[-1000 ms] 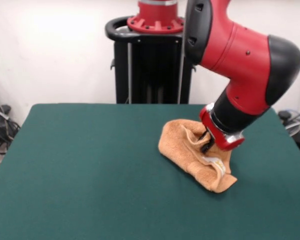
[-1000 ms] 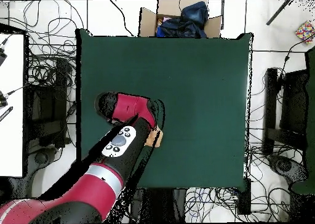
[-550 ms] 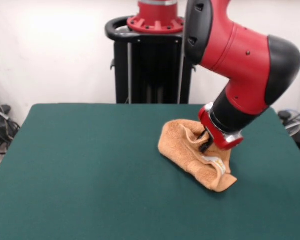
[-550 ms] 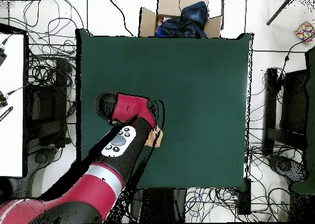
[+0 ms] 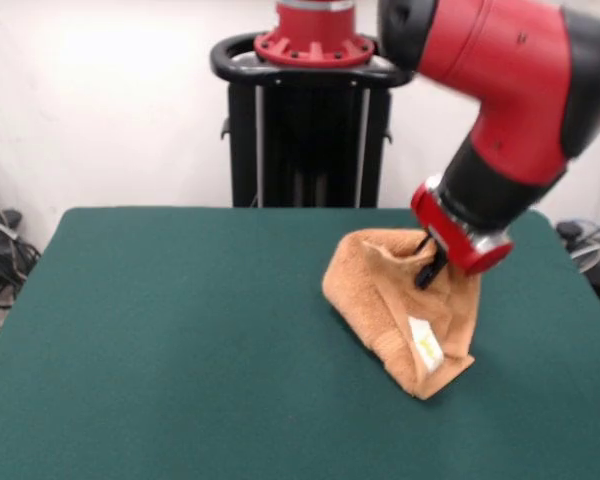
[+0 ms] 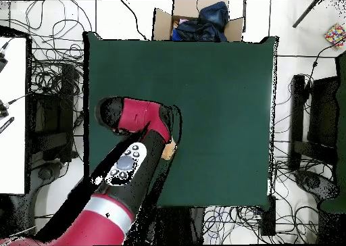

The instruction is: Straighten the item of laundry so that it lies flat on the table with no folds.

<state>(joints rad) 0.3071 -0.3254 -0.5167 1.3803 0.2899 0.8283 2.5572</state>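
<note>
The item of laundry [image 5: 400,310], an orange-tan towel, is bunched and pulled up into a tent on the right side of the green table [image 5: 180,330]. Its lower folds still rest on the felt, and a white label [image 5: 425,347] faces the front. My gripper [image 5: 427,272] is shut on the towel's raised upper edge, its dark fingers partly buried in the cloth. In the overhead view the arm [image 6: 132,165] covers the gripper, and only a small corner of the towel [image 6: 169,149] shows beside it on the table [image 6: 216,88].
A cardboard box with dark clothing [image 6: 197,23] sits just past the table's far edge in the overhead view. Cables lie on the floor all round. Black stands [image 6: 317,115] are at the right, a white surface [image 6: 12,115] at the left.
The arm has risen and shifted slightly right in the front view. It pulled the towel's upper edge up, so the cloth stands taller and the label now faces the front.
</note>
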